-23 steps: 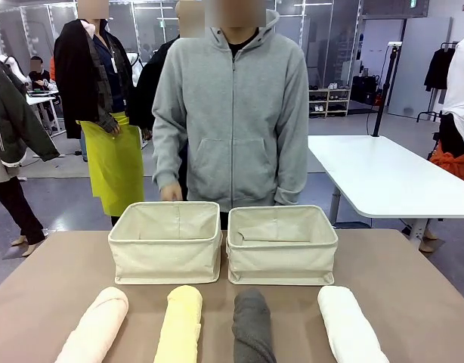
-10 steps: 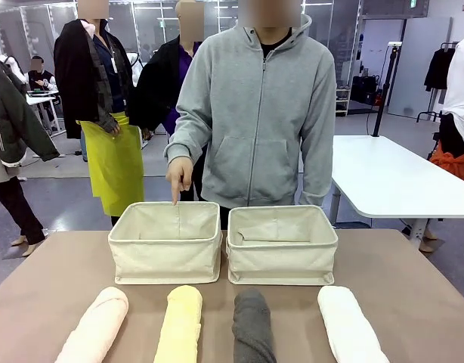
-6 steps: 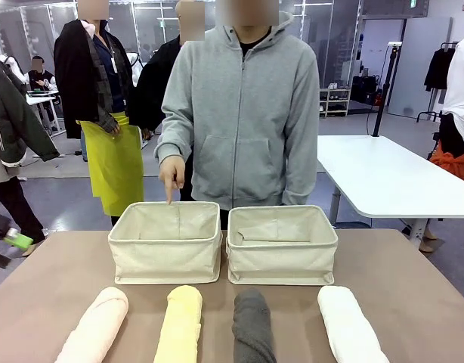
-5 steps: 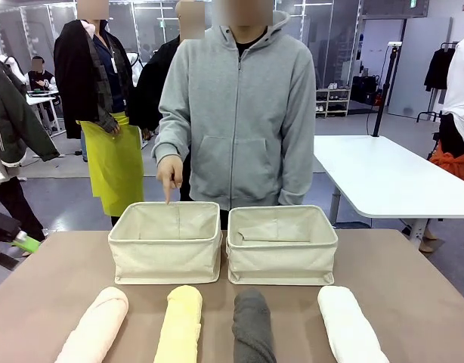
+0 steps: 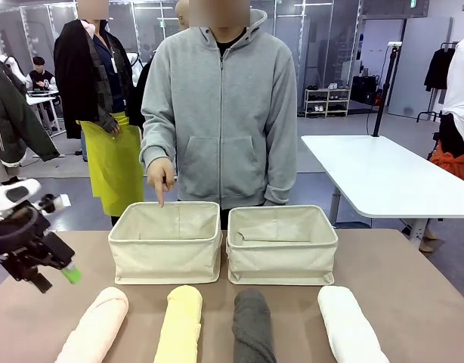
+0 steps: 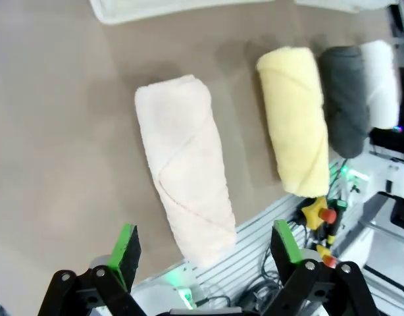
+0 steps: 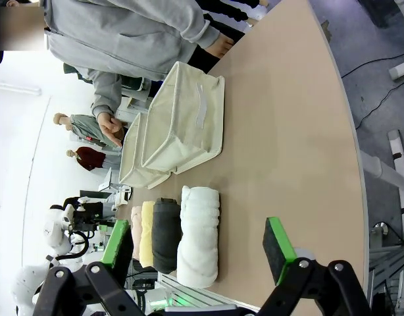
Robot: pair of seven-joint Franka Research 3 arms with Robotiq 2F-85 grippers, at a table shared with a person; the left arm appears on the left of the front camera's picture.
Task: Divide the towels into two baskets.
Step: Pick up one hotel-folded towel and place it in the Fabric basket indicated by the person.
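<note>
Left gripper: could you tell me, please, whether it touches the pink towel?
Apart. In the front view the open left gripper hangs clear of the pink towel, table showing between them.

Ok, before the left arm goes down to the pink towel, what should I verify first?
1. Left gripper open: ok.
2. Pink towel apart from the yellow towel: ok.
3. Left basket free of towels: ok, as far as its front wall lets me see.
4. Person's hand clear of the left basket: not ok, it points at the far rim.
5. Right gripper open, away from the towels: ok.
</note>
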